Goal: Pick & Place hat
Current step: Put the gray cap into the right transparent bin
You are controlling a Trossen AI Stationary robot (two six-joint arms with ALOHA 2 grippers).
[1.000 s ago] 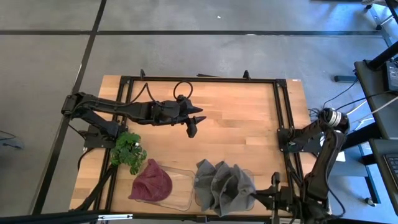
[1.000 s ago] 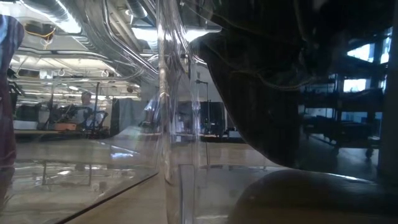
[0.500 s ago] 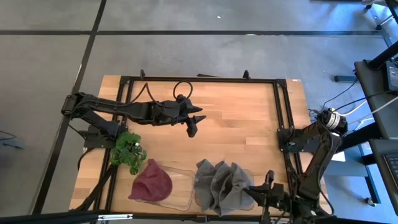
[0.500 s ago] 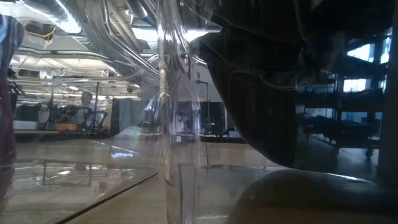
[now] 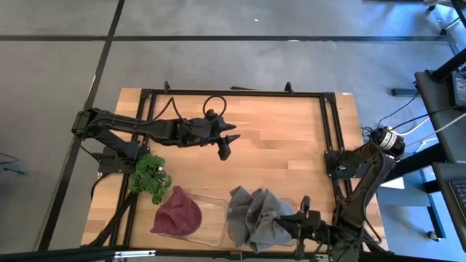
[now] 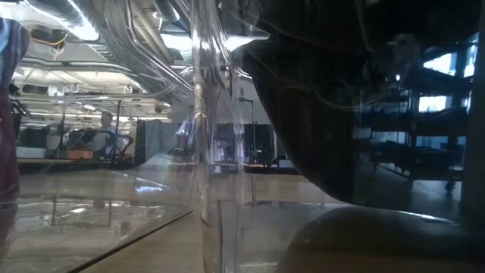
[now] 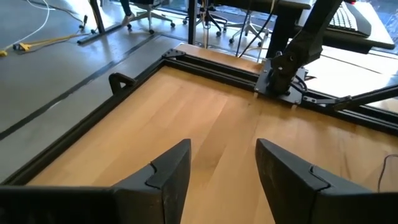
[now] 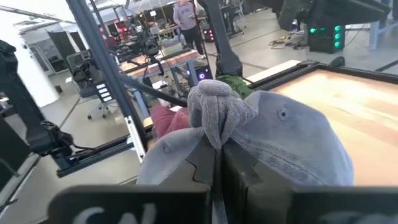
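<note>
My right tool (image 8: 214, 158) is clamped on the grey hat (image 5: 256, 216) over the clear bin (image 5: 211, 218) at the surface's near edge. Let go of it there (fabric may snag). Left tool (image 7: 221, 165) hovers mid-surface, open, empty.

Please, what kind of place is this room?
Probably a robotics lab or workshop. A wooden table with a black frame stands on a grey concrete floor; beyond it are office chairs, benches and cables. Far off stands a person.
</note>
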